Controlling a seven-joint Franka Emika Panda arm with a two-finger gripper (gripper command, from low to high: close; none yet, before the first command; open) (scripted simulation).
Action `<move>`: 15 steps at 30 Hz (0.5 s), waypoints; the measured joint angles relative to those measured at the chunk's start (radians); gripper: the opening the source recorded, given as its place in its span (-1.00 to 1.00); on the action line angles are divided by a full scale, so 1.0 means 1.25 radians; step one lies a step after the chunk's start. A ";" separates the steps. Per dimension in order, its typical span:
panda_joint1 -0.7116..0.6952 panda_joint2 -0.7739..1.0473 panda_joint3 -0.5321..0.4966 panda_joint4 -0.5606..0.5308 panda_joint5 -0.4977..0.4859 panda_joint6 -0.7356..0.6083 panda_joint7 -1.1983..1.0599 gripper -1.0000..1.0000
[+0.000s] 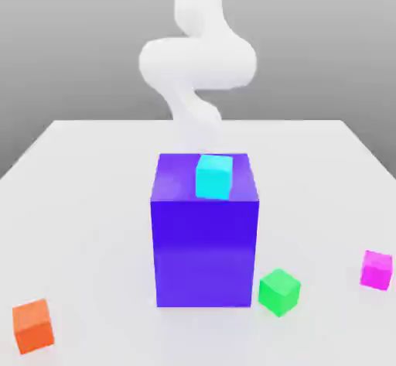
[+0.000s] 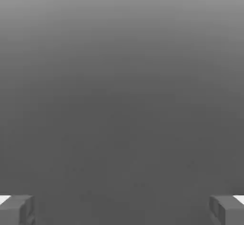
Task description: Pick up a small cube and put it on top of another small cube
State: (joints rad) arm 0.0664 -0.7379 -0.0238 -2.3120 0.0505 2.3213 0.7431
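And the gripper (image 2: 122,210) gapes wide, gripping nothing, but reach carelessly for the pink cube (image 1: 377,270) and (ouch!) fingers could knock it away.

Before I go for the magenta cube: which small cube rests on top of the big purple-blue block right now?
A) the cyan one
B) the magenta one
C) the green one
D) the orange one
A: the small cyan cube sits on the top face of the big purple-blue block.
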 joint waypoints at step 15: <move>0.263 0.308 -0.030 -0.054 0.222 0.090 -0.257 0.00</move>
State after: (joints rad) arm 0.3956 -0.3524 -0.0614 -2.3792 0.3283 2.4341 0.4214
